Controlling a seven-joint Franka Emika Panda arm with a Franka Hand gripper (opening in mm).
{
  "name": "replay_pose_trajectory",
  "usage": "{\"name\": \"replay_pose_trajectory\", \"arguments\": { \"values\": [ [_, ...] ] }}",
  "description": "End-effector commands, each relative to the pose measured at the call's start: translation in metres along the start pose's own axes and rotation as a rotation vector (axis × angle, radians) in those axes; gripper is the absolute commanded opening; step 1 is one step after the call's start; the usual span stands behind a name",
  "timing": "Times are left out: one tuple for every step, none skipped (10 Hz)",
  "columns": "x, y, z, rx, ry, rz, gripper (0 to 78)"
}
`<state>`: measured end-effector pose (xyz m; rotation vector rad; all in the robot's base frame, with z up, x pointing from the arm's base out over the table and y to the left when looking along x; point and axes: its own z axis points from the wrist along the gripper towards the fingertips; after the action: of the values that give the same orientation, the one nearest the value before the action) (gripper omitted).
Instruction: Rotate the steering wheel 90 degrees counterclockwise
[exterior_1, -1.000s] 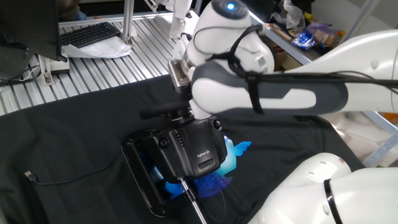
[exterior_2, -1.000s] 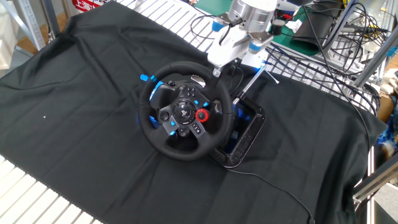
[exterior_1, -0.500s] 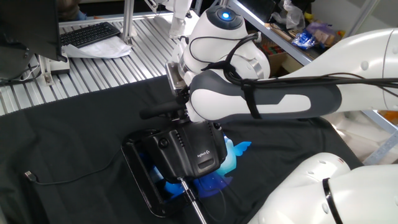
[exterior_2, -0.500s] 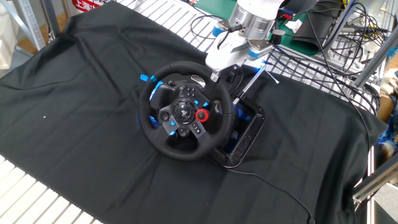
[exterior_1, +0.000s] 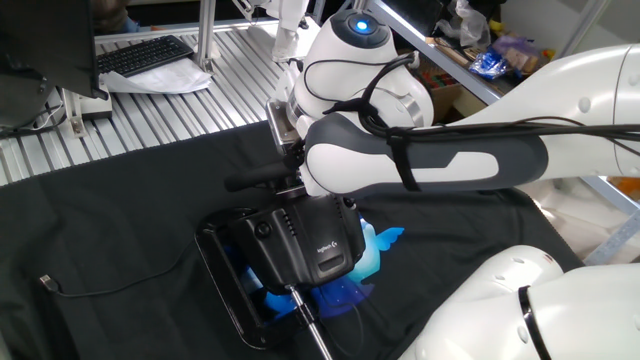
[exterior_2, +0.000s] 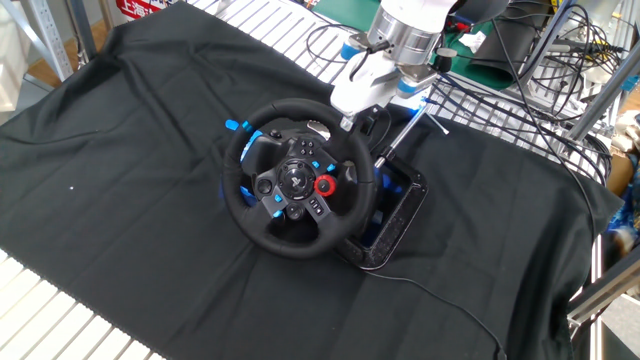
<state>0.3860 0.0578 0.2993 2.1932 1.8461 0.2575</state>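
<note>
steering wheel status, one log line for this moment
steering wheel | blue band upper left | gripper at upper-right rim | jaws state unclear | black cloth

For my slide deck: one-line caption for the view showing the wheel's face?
Gripper at the upper-right rim of the steering wheel on a black cloth.

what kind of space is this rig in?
Looks like a robotics lab or workshop: the steering wheel sits on a black cloth over a slatted aluminium bench, with a keyboard and cables behind.
</note>
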Motion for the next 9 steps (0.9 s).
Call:
{"name": "replay_pose_trajectory", "arguments": {
  "values": [
    [-0.0001,0.0008,-0.0005,-0.001,-0.003,-0.010,1.1],
    [-0.0001,0.0008,-0.0005,-0.001,-0.003,-0.010,1.1],
    [-0.0001,0.0008,-0.0005,-0.001,-0.003,-0.010,1.1],
    [-0.0001,0.0008,-0.0005,-0.001,-0.003,-0.010,1.1],
    [-0.0001,0.0008,-0.0005,-0.001,-0.003,-0.010,1.1],
    [-0.0001,0.0008,-0.0005,-0.001,-0.003,-0.010,1.1],
    [-0.0001,0.0008,-0.0005,-0.001,-0.003,-0.010,1.1],
    [-0.0001,0.0008,-0.0005,-0.001,-0.003,-0.010,1.1],
    [-0.0001,0.0008,-0.0005,-0.001,-0.003,-0.010,1.1]
  ]
}}
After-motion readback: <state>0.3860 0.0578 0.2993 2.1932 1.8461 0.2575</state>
